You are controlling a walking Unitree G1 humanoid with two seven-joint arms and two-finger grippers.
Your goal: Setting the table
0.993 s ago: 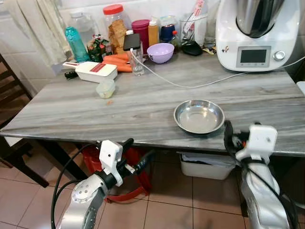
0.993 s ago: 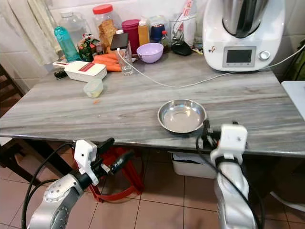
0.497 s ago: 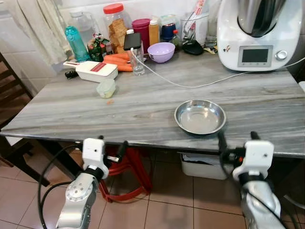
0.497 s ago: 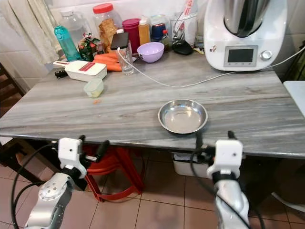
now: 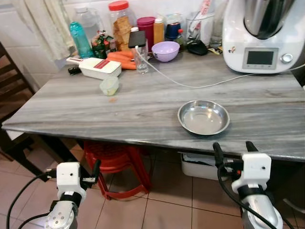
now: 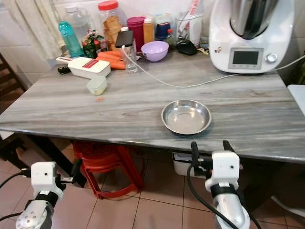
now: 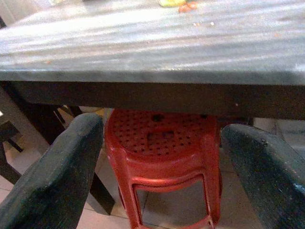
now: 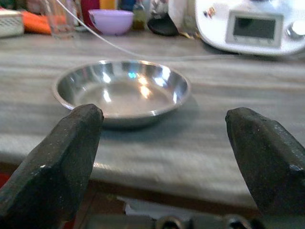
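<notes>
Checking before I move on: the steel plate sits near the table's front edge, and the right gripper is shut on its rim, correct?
Not quite. The steel plate does sit near the front edge of the table, but the right gripper is open and empty, just above the table edge and clear of the plate. The right wrist view shows both fingers spread with the plate beyond them.

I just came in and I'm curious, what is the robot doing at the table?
Nothing is being held right now. A round shiny metal bowl sits empty near the front edge of the grey stone-look table. The right gripper is held open just above that edge, facing the bowl. The left gripper is open too, low down by a red plastic stool under the table.
</notes>
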